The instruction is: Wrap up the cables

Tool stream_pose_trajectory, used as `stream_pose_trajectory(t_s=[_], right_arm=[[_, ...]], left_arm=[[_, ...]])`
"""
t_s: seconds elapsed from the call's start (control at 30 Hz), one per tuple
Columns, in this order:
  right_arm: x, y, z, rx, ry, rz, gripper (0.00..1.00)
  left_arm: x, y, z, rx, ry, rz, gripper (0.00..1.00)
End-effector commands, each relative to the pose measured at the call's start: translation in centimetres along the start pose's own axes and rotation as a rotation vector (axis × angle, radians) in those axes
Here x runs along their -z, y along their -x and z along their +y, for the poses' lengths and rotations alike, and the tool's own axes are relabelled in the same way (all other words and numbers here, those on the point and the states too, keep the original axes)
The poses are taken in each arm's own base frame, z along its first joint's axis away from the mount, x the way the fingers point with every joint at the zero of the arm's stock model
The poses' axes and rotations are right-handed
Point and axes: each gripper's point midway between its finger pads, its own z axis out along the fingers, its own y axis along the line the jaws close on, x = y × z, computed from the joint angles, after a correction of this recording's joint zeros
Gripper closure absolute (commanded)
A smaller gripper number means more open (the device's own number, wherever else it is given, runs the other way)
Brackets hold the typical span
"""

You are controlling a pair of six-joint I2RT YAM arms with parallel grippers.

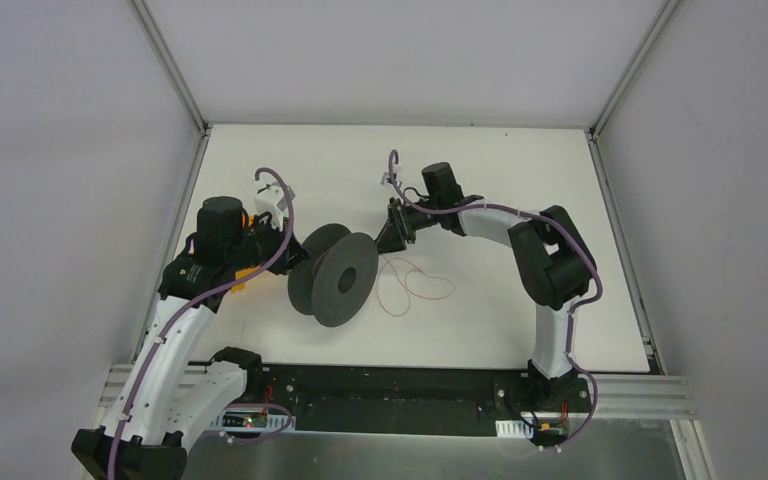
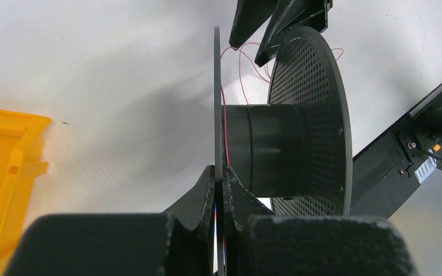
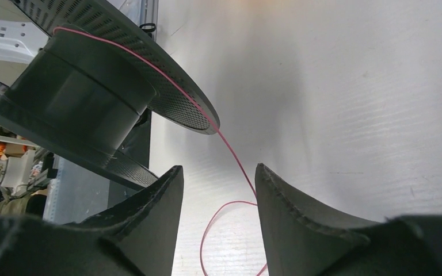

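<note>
A dark grey two-flanged spool (image 1: 334, 277) is held up above the white table. My left gripper (image 2: 218, 172) is shut on the rim of one thin flange (image 2: 217, 86); the hub (image 2: 262, 148) and perforated flange (image 2: 316, 115) lie beyond. The fine reddish-brown wire (image 1: 415, 285) runs from the hub (image 3: 80, 98) over the flange edge and loops loosely on the table right of the spool. My right gripper (image 3: 218, 172) is open just right of the spool, its jaws on either side of the wire (image 3: 233, 155), which lies close to the right finger; I cannot tell if it touches.
A yellow bin (image 2: 3, 167) sits left of the spool beside my left arm (image 1: 230, 240). The black base rail (image 1: 400, 395) runs along the near table edge. Grey walls enclose the table at the back and sides.
</note>
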Motion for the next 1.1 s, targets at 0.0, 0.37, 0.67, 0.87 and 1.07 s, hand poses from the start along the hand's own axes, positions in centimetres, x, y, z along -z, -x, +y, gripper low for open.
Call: stream_pose_trajectory(t_s=[0.0,0.37,0.67,0.87,1.07], right_arm=[[0.7,1.3,0.3,0.13,-0.027,-0.022,0.47],[0.3,1.0,0.2,0.141,-0.018,-0.01,0.41],[0.3,0.7,0.3,0.168,-0.05,0.015,0.72],[3.0,4.9,1.3,0.202,-0.213,-0.074,1.0],[4.9,8.3,5.5,0.288,-0.278,-0.142,1.0]], left_arm=[[0.0,1.8,-0.8,-0.044,-0.053,-0.074,1.0],[0.0,1.6,-1.3,-0.067,-0.086,-0.067,1.0],[-0.5,1.2,-1.0,-0.035,-0.081,-0.046,1.0],[-1.5,1.1,0.3,0.012,-0.025,-0.013,1.0],[-2.3,0.9,2.6,0.03,0.081,0.01,1.0]])
